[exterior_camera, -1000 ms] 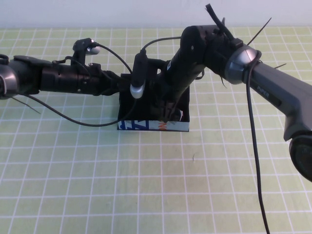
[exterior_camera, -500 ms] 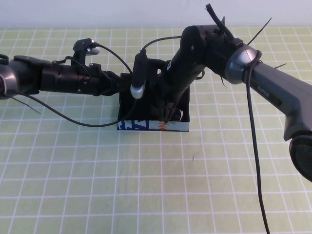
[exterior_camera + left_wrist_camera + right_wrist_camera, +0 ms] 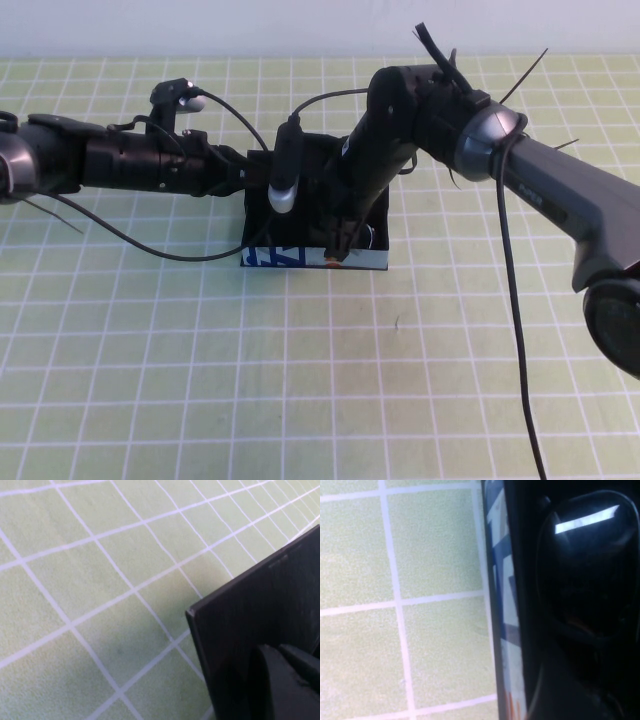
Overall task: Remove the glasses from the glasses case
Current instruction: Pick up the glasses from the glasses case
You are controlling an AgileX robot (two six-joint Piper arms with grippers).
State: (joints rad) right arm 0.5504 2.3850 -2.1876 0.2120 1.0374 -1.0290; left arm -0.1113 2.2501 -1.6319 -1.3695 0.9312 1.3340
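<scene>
Left gripper (image 3: 250, 172) seems to pinch the lid (image 3: 260, 615) open; right gripper (image 3: 340, 245) reaches into the case (image 3: 312, 258), jaws unclear; grip the glasses (image 3: 585, 565) frame squarely, lift straight

The place looks like a robot test bench: a flat pale green table mat with a white grid (image 3: 150, 350) below a plain white wall (image 3: 250, 25).
</scene>
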